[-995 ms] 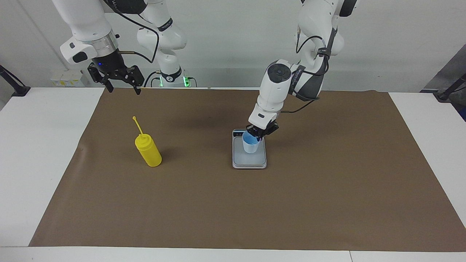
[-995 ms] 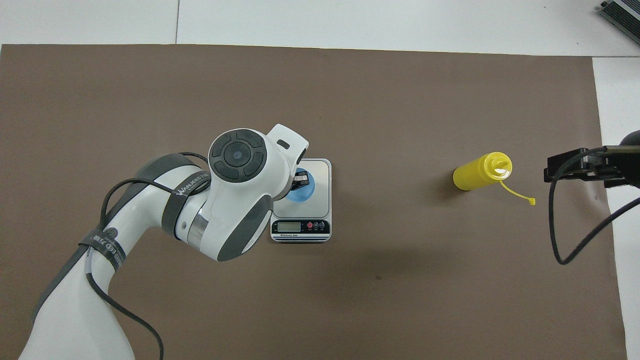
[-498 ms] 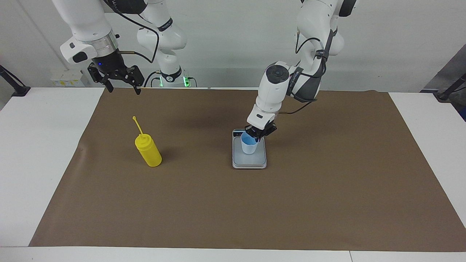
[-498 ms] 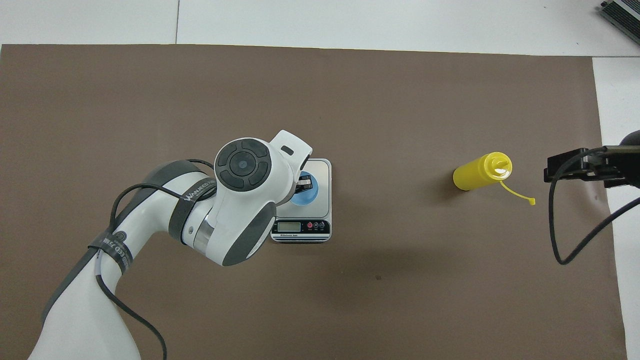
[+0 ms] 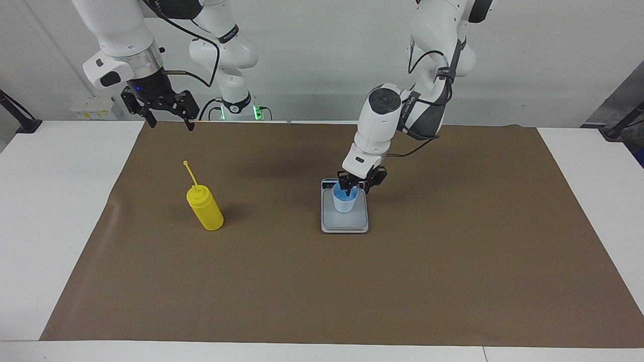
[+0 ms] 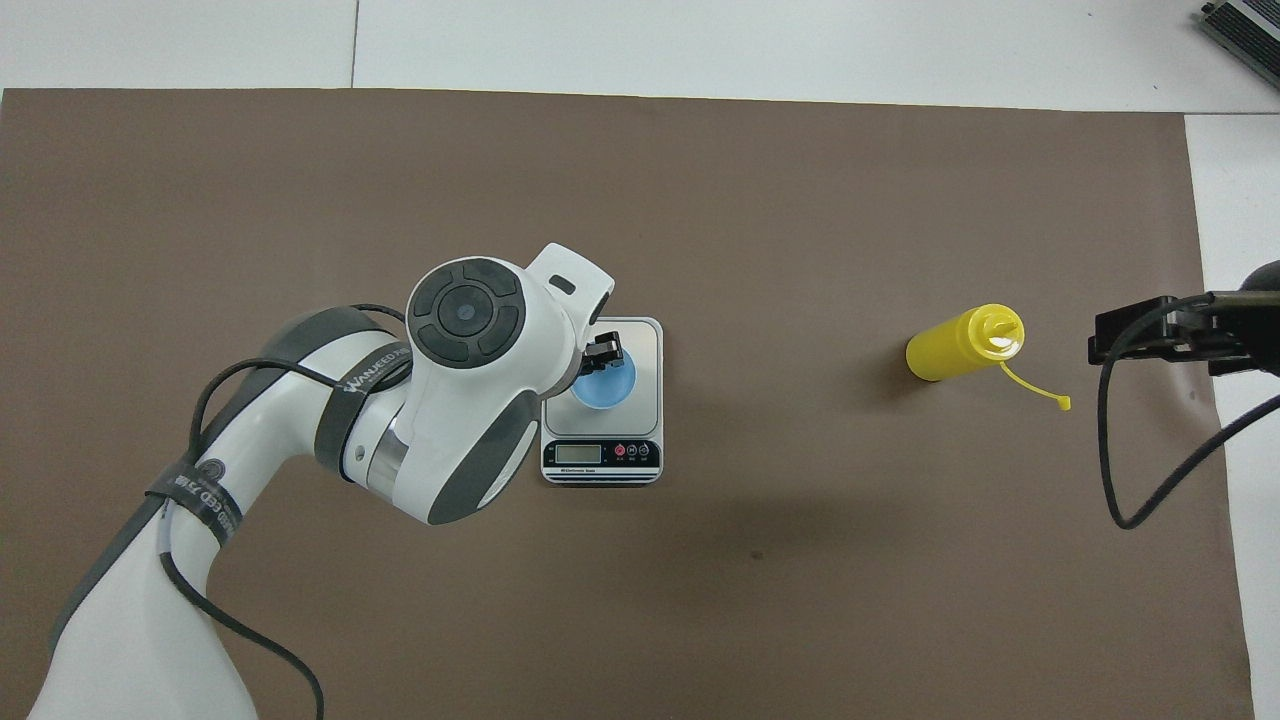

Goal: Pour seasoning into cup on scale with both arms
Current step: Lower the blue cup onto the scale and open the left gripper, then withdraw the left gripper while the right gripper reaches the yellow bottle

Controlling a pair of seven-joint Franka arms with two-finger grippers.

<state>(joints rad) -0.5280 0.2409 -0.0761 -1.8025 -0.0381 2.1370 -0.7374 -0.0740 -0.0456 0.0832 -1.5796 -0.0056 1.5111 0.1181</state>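
The light blue cup (image 5: pixel 345 202) stands upright on the silver-grey scale (image 5: pixel 353 224), whose display strip (image 6: pixel 600 453) faces the robots. My left gripper (image 5: pixel 356 190) hangs just above the cup's rim, open, with one finger over the cup's mouth and one outside it. In the overhead view the left arm hides most of this gripper (image 6: pixel 600 352) and part of the cup (image 6: pixel 606 385). The yellow seasoning bottle (image 5: pixel 205 211) stands on the mat toward the right arm's end, its cap strap (image 5: pixel 190 173) sticking up. My right gripper (image 5: pixel 170 123) waits open and empty in the air, over the mat's end near the bottle.
A brown mat (image 5: pixel 322 281) covers most of the white table (image 5: pixel 50 211). The bottle also shows in the overhead view (image 6: pixel 950 348), with the right gripper (image 6: pixel 1100 335) beside it over the mat's end. A black cable (image 6: pixel 1130 470) hangs from the right arm.
My left gripper has opened and let go of the cup's rim; the cup now stands on the scale on its own. The right arm has not moved.
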